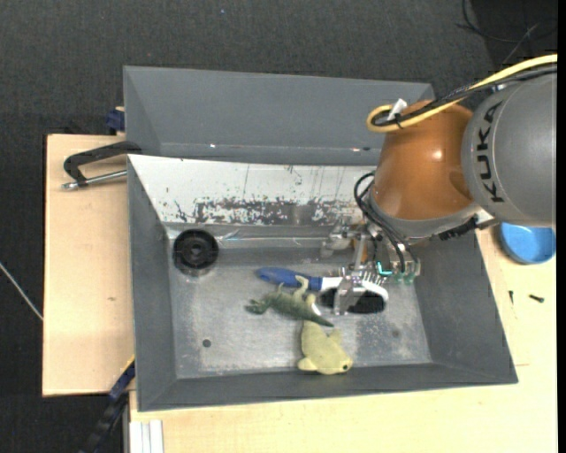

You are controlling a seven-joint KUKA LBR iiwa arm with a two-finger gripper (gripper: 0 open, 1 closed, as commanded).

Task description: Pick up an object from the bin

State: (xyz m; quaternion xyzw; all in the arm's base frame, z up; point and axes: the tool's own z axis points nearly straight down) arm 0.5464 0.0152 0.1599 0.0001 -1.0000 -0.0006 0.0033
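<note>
One gripper: just right of the green lizard toy; whether clenched or released, cannot tell.
Black-and-white object: just right of the lizard toy, directly under the gripper.

Floor: dark, speckled, carpet-like. It fills the upper band and the left side of the camera view.
Table: pale, wood-coloured top, seen along the lower edge and at the right. It carries the grey bin.
Thin white cord: lies on the floor at far left, running diagonally.
Black cables: loose on the floor at upper right.
Blue round item: on the table at the right edge, partly hidden; kind cannot be told.
Light: from above, with bright glare on the bin's rear inner wall.
</note>
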